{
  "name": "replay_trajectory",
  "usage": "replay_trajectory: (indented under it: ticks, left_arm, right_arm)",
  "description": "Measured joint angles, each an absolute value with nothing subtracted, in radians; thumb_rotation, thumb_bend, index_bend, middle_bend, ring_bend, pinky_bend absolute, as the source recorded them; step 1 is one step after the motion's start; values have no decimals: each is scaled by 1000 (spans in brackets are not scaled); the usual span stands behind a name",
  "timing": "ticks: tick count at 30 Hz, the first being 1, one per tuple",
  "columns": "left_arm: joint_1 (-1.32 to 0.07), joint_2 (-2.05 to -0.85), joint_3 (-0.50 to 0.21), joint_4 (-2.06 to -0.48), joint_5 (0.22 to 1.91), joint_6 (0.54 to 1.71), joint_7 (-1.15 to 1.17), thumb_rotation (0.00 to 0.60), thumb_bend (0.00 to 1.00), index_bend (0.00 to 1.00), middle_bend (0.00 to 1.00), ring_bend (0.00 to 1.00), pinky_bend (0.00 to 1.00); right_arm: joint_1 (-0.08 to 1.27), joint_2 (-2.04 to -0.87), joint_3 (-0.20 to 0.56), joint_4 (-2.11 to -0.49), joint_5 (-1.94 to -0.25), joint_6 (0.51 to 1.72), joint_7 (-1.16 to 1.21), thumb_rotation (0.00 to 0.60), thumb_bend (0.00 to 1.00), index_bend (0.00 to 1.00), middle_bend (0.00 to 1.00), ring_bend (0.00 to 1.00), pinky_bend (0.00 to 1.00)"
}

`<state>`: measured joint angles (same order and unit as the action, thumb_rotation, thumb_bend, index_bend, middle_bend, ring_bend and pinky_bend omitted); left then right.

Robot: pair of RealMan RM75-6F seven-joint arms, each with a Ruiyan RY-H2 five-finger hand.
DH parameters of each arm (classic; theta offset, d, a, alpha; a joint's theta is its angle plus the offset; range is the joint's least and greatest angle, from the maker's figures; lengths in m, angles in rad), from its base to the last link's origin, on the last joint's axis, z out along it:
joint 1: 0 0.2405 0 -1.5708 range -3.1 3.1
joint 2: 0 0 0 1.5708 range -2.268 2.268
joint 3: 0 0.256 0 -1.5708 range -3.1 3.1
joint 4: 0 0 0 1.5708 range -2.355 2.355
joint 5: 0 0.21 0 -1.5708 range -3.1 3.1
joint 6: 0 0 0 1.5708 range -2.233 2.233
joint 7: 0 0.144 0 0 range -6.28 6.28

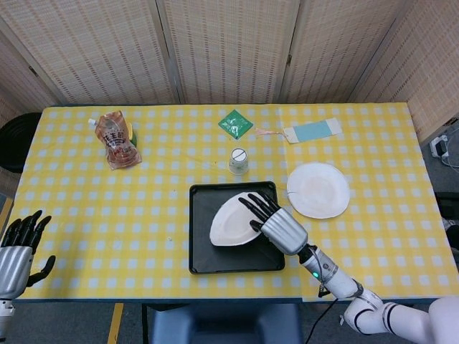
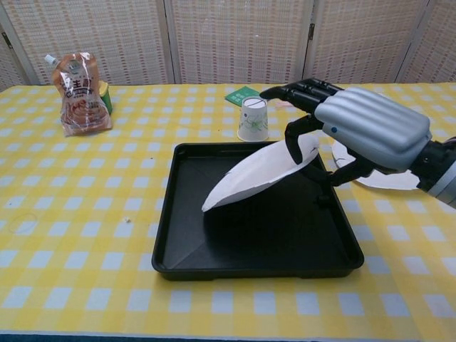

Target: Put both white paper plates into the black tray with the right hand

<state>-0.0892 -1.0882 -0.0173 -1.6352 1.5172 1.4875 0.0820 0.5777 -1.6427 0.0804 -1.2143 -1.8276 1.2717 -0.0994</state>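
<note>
My right hand pinches one white paper plate by its right edge. That plate hangs tilted over the black tray, its left edge low inside it. The second white paper plate lies flat on the table to the right of the tray, partly hidden by my hand in the chest view. My left hand hovers at the near left corner, fingers spread, holding nothing.
A paper cup stands upside down just behind the tray. A brown sauce pouch lies at the far left. A green packet and a blue-and-white card lie near the back edge.
</note>
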Motion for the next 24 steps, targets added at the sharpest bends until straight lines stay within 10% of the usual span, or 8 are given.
replay_trajectory:
  ticks: [13,24]
  left_arm:
    - [-78,-1089,-14,-1641,1534,1513,79,600,420,0,0,0,0]
    - [-72,-1077,-10,-1632,1562,1529,69,600,418,0,0,0,0]
  right_arm:
    - [615,-1582,52,-1351,-1719,1093,-140,600,445,47,0,0,0]
    - [627,-1491,55,-1505,-1643,1019,-326,600,279,0,0,0,0]
